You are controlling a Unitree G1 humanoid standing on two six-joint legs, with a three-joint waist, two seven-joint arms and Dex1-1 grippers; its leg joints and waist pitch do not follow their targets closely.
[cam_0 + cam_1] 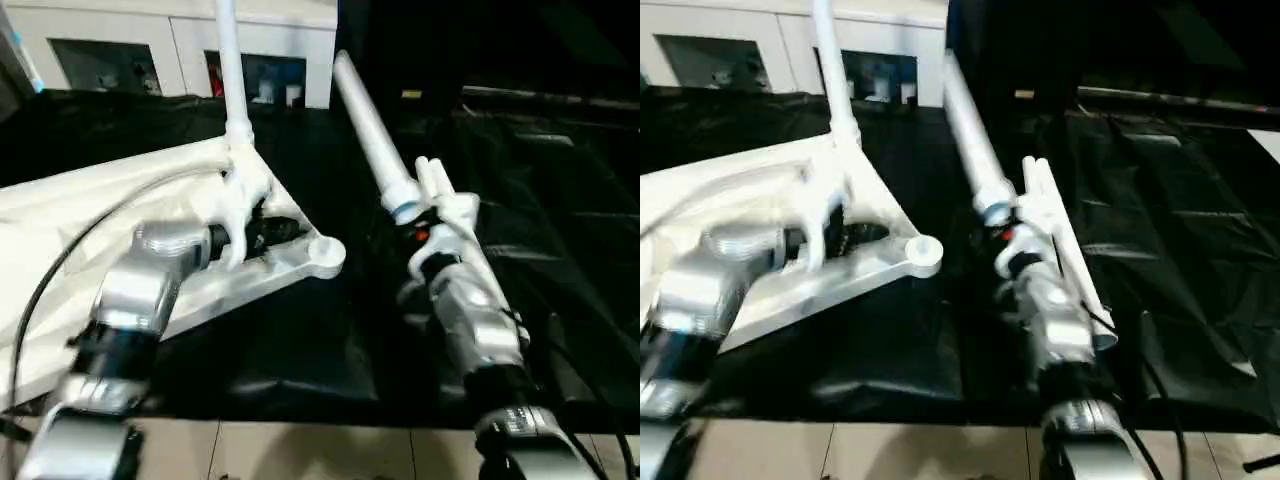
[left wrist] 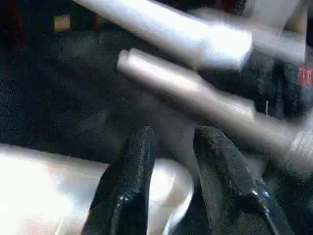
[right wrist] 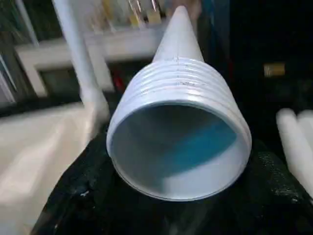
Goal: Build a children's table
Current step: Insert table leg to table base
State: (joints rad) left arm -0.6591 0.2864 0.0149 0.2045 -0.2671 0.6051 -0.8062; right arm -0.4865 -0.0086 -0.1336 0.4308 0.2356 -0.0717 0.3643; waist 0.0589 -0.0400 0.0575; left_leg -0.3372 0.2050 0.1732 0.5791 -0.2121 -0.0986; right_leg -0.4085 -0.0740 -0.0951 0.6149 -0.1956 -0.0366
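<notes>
A: Where's the table top (image 1: 120,215)?

B: On the left of the head view, lying underside up on the black cloth (image 1: 300,340). One leg (image 1: 232,75) stands upright in the far corner socket, rising past the top edge. The near socket (image 1: 325,255), centre of the frame, is empty.

A: And the left gripper (image 1: 262,232)?

B: At the tabletop's edge, between the standing leg and that empty socket. In the left wrist view its two black fingers (image 2: 128,181) stand apart with nothing between them, hovering over the tabletop's rounded corner.

A: The right gripper (image 1: 428,225)?

B: Right of centre, closed around the threaded end of a second leg (image 1: 372,130), which slants away toward the top middle. The right wrist view looks straight into that leg's open mouth (image 3: 178,147), ridges round the rim, black fingers on both sides.

A: Anything else?

B: More loose legs (image 3: 296,142) lie on the cloth beside the right arm. A white cabinet (image 1: 180,45) sits at upper left.
</notes>
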